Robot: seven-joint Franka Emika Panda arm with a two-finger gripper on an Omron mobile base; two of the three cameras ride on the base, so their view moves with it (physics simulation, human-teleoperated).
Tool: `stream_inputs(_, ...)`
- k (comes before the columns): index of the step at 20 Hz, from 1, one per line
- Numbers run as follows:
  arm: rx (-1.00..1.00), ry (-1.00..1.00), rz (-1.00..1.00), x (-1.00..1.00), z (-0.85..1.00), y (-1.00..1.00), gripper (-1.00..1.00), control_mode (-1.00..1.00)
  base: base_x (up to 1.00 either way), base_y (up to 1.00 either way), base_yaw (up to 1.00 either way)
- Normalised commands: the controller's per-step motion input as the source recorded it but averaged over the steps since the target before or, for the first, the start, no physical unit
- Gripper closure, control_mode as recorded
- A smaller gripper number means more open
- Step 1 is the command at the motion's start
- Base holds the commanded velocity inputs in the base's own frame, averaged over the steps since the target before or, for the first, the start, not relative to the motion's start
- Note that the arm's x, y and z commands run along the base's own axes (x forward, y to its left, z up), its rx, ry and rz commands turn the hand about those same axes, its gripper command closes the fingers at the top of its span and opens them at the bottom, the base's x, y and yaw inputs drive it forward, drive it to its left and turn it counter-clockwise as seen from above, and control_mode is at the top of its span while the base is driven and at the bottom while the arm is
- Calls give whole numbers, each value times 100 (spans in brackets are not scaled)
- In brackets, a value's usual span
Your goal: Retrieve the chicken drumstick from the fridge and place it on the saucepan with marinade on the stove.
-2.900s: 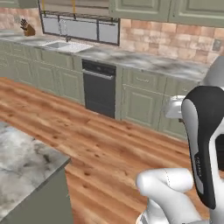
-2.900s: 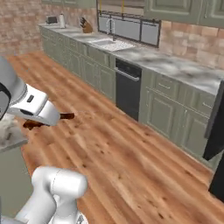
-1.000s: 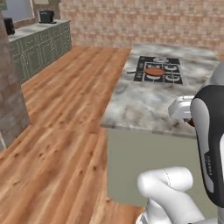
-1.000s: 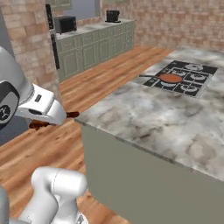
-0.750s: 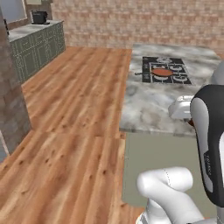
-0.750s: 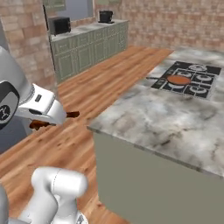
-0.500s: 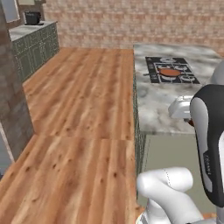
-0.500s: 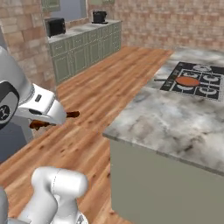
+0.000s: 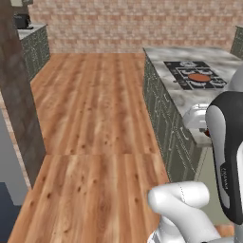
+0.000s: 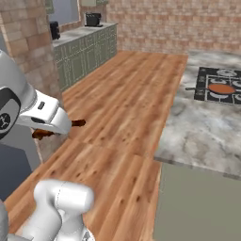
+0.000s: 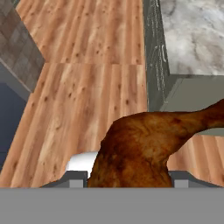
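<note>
the chicken drumstick (image 11: 144,146) sits close in front of the hand camera, a wrinkled reddish-brown lump whose thick end drops toward the bottom of the hand view while its thin bone end stretches up and to the right. the claw (image 10: 59,128) is clamped on the chicken drumstick: in the right base view the meat (image 10: 77,123) pokes out as a dark brown stub just past the white hand, with more brown showing under the hand. the arm is folded back near its own base, the white forearm raised and the hand held out level over the wooden floor (image 9: 99,123), not over any worktop. in the left base view the white hand sits beside the dark upper arm at the right edge, with a small red-brown bit of the meat (image 9: 207,132) at its side.

beyond the hand, the grey-fronted island runs forward on the right, topped by a marbled worktop (image 10: 202,132). at its far end lies the stove (image 9: 194,75), a black cooktop with grey grates, and on it stands the saucepan with marinade (image 9: 199,77), its orange-red surface round and flat, well apart from the claw. farther back a brick wall (image 9: 137,23) closes the room.
</note>
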Motion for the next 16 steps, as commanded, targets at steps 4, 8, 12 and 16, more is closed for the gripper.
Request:
stream_inputs(4, 0, 0, 0, 0, 0, 0, 100, 100, 48, 97, -37)
stream_inputs(8, 0, 0, 0, 0, 0, 0, 100, 100, 41, 66, -49)
stream_inputs(12, 0, 0, 0, 0, 0, 0, 100, 100, 89, 58, -27)
stream_inputs(16, 0, 0, 0, 0, 0, 0, 100, 100, 100, 22, -5)
